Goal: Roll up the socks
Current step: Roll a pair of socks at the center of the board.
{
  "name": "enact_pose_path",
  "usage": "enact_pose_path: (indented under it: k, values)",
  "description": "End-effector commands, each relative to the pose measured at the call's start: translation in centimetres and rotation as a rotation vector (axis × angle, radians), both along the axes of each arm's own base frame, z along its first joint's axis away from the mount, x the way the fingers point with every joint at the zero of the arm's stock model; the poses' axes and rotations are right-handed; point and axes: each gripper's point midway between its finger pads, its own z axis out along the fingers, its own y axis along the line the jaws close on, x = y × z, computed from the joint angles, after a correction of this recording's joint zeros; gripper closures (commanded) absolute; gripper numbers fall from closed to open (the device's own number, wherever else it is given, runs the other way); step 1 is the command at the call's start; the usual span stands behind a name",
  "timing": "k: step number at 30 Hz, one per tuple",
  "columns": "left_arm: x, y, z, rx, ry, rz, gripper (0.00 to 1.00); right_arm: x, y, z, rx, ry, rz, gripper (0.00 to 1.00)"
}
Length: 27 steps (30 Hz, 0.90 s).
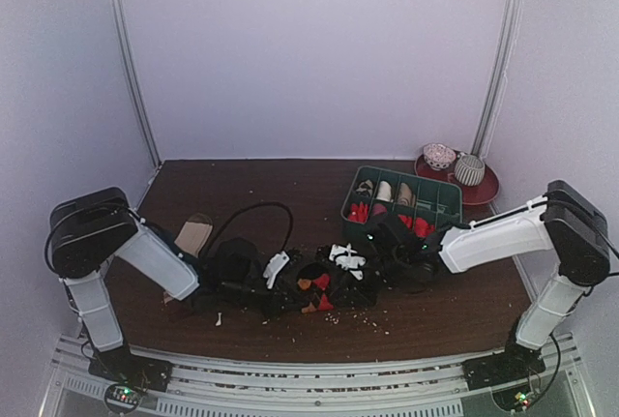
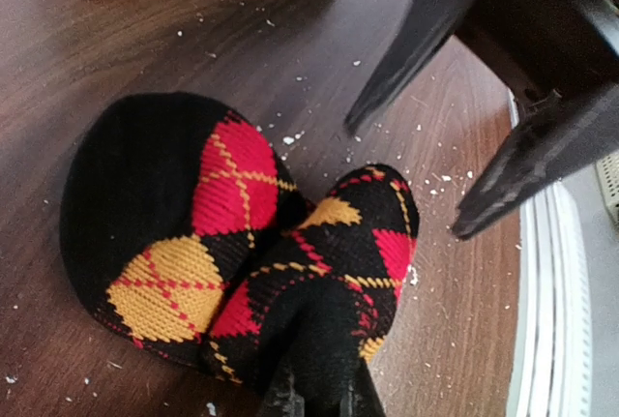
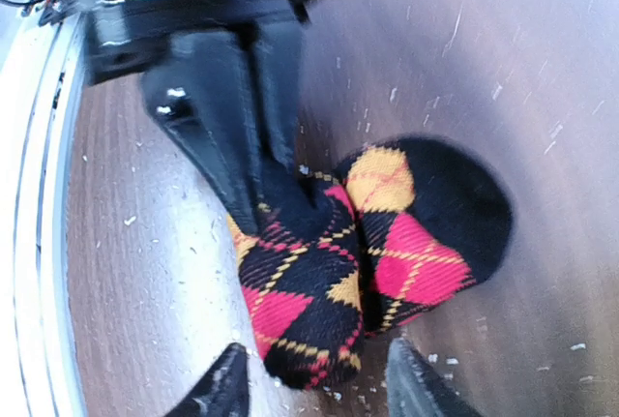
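Note:
The black argyle sock point(image 2: 242, 233) lies folded into a short bundle on the brown table, near the front middle in the top view point(image 1: 319, 289). My left gripper point(image 2: 324, 383) is shut on the black fabric at one end of the bundle; it also shows in the top view point(image 1: 293, 291). My right gripper point(image 3: 319, 388) is open, with a finger on each side of the bundle's other end, close to it. Its dark fingers point(image 2: 416, 40) hang over the table in the left wrist view. I cannot make out the red sock with the beige cuff.
A green compartment bin point(image 1: 440, 192) holding rolled items stands just behind the right gripper. A red plate point(image 1: 484, 190) with two cups sits at the back right. A beige fabric piece point(image 1: 193, 233) lies at the left. White crumbs are scattered on the table point(image 1: 455, 311).

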Motion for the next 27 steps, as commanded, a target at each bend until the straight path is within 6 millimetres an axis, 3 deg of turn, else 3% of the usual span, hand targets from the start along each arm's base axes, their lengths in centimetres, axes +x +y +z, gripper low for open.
enact_pose_path:
  k: [1, 10, 18, 24, 27]
  values:
    - [-6.2, 8.1, -9.9, 0.401, 0.428, 0.037, 1.00, 1.1, 0.7, 3.7, 0.124, -0.310, 0.048, 0.46]
    - [-6.5, 9.6, -10.3, 0.424, 0.530, 0.052, 1.00, -1.3, 2.0, 1.6, 0.068, -0.323, 0.184, 0.43]
    - [-6.4, 9.5, -10.3, 0.430, 0.542, 0.043, 1.00, -2.3, 2.8, -0.6, 0.029, -0.300, 0.217, 0.42]
    - [-6.2, 9.2, -10.2, 0.429, 0.535, 0.026, 1.00, -1.0, 2.6, -2.6, -0.041, -0.323, 0.169, 0.43]
    - [-6.5, 9.1, -10.0, 0.418, 0.536, 0.008, 1.00, -0.7, 2.1, -4.4, -0.100, -0.302, 0.153, 0.48]
